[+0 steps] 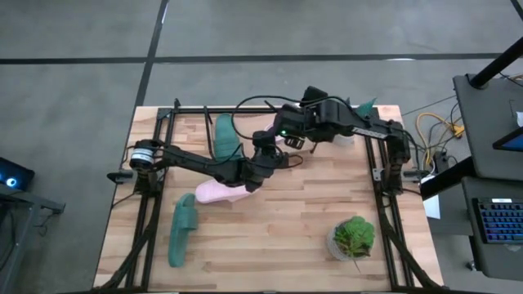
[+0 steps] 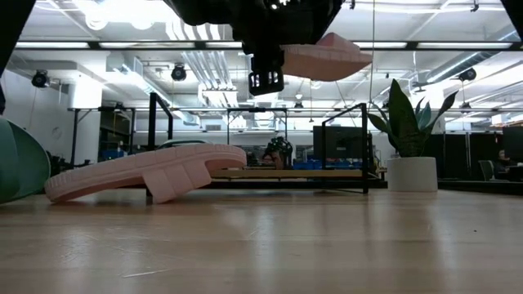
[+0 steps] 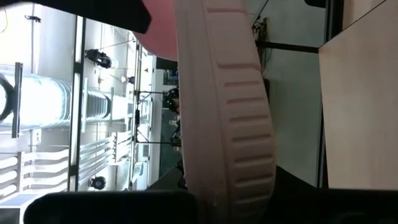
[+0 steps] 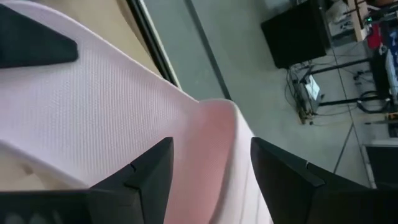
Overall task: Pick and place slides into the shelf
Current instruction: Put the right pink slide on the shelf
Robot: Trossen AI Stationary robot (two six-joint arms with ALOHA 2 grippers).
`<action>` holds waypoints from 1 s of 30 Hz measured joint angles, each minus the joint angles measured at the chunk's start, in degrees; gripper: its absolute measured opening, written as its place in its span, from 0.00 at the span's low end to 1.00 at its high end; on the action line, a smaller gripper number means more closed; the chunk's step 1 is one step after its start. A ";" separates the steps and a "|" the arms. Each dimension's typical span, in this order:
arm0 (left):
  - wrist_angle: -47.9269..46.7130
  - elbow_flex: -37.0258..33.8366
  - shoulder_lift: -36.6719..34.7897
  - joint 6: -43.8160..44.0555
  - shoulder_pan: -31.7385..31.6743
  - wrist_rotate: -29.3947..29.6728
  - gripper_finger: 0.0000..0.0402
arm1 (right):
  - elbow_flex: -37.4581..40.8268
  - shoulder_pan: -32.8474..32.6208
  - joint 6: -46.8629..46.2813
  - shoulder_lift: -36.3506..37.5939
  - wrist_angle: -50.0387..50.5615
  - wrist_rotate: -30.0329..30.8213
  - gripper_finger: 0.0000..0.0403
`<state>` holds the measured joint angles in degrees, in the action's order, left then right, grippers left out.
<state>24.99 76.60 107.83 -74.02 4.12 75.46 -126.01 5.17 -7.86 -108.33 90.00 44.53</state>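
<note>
Two grippers on one raised pink slide [image 2: 327, 59]: left gripper [image 1: 263, 167] fingers clamped on its sole; right gripper [image 4: 211, 168] fingers apart, straddling its strap.

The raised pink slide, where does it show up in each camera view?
High view: raised pink slide, a small patch over the middle of the table.
Low view: top centre, in the air.
Left wrist view: fills the middle, ribbed sole showing.
Right wrist view: spans the frame, strap showing.
Shared landmark: other pink slide, high and low views only.
</note>
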 joint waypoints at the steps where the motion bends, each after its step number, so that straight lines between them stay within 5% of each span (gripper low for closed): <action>1: 0.00 0.00 0.00 0.00 0.00 -0.01 0.10 | 0.08 0.22 0.09 -0.23 0.06 0.00 0.50; 14: 0.02 0.00 -0.02 0.06 0.00 0.02 0.10 | 0.14 3.83 1.92 0.02 0.00 0.02 0.48; 24: 0.49 0.26 -0.09 0.17 -0.02 -0.04 0.10 | 0.23 4.29 7.89 0.02 -0.13 -0.35 0.05; 27: 1.47 0.26 -0.09 0.21 -0.03 -0.07 0.11 | 0.23 4.36 8.41 0.02 -0.10 0.17 0.03; 30: 3.85 0.20 -0.09 0.25 -0.04 -0.57 0.24 | 0.21 4.44 9.51 0.08 -0.20 3.30 0.03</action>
<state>28.85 76.79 107.74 -73.77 4.08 74.89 -125.80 9.61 1.66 -108.25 89.80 47.83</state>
